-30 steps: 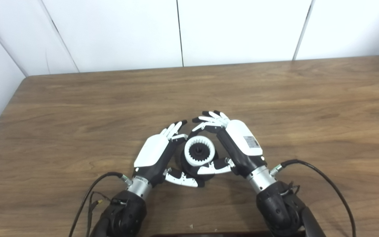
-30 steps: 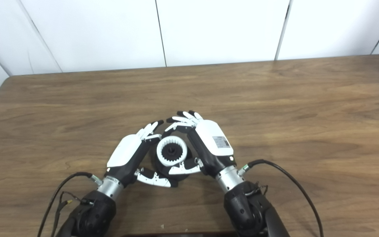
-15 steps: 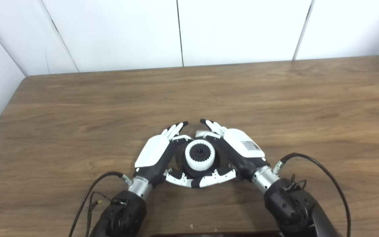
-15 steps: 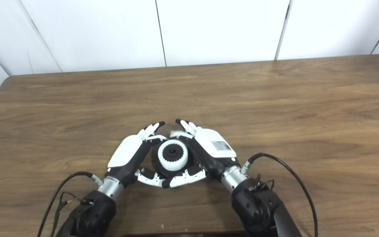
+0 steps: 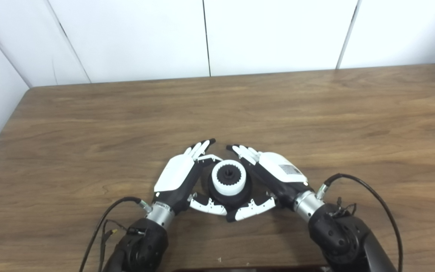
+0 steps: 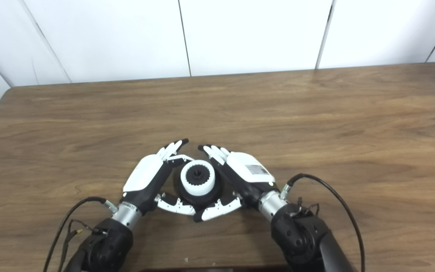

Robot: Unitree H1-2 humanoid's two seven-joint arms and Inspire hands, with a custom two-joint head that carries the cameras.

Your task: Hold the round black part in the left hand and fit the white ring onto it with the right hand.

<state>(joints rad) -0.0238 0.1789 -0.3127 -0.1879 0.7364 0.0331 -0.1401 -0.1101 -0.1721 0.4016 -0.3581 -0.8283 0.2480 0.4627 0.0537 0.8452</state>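
Here I see the wooden table (image 5: pixel 315 124), and I take the round black part (image 5: pixel 240 193) as my landmark; it stands on the table near the front edge, between my two hands. The left hand (image 5: pixel 178 174) lies just left of the part, its palm turned to it, the fingers (image 5: pixel 198 148) stretched past the far side and the thumb (image 5: pixel 207 206) curved under the near side. Whether it really grips the part I cannot tell. The right hand (image 5: pixel 278 170) is just right of the part, curved around it like the left, its thumb (image 5: pixel 253 208) near the front of the part. The white ring (image 5: pixel 229 179) sits on top of the part, around the dark hub, and its inner teeth are visible.
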